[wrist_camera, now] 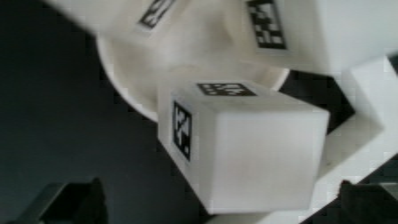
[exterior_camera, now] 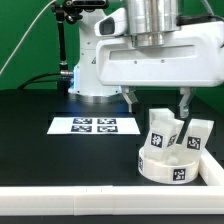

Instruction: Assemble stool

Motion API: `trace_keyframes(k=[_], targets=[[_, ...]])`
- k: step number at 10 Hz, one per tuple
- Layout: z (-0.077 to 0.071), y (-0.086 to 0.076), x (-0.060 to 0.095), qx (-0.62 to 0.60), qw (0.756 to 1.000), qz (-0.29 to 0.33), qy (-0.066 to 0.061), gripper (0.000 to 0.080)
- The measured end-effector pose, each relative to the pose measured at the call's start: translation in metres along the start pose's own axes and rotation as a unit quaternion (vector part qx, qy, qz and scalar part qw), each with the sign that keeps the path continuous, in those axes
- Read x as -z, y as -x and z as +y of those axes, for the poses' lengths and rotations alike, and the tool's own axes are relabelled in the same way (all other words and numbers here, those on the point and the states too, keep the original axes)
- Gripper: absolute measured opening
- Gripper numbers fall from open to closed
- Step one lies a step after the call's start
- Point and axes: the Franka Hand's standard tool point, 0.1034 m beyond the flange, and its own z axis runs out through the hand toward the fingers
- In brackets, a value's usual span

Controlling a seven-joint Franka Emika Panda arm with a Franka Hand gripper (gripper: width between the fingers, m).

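Nearest, along the front edge: rail (exterior_camera: 60, 190). Behind it, right: seat (exterior_camera: 168, 165) against the rail's corner, legs (exterior_camera: 160, 133) standing in it. Left: marker board (exterior_camera: 95, 126), bare black tabletop (exterior_camera: 40, 150) around. Above the legs: jaws spread wide, holding nothing.

A white plastic block-shaped leg (wrist_camera: 249, 155) with black-and-white square tags on two faces fills the foreground, standing tilted against the round white ring-like seat (wrist_camera: 151, 75). Two more tagged white legs (wrist_camera: 267, 25) show beyond it, and dark fingertips (wrist_camera: 71, 200) frame the near edge
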Motion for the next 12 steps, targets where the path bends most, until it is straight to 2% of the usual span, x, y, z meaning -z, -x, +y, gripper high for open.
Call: trace_keyframes(k=[2, 5, 7, 9, 12], targets=[[-0.001, 0.000, -0.001, 0.098, 0.995, 0.002, 0.001, 0.0649], [-0.006, 0.006, -0.003, 0.249, 0.969, -0.002, 0.001, 0.0649], [-0.008, 0.012, -0.006, 0.334, 0.942, -0.005, 0.008, 0.0649], [-0.003, 0.008, -0.005, 0.391, 0.920, -0.005, 0.016, 0.0649], [-0.002, 0.009, -0.010, 0.491, 0.871, -0.012, 0.030, 0.0649]])
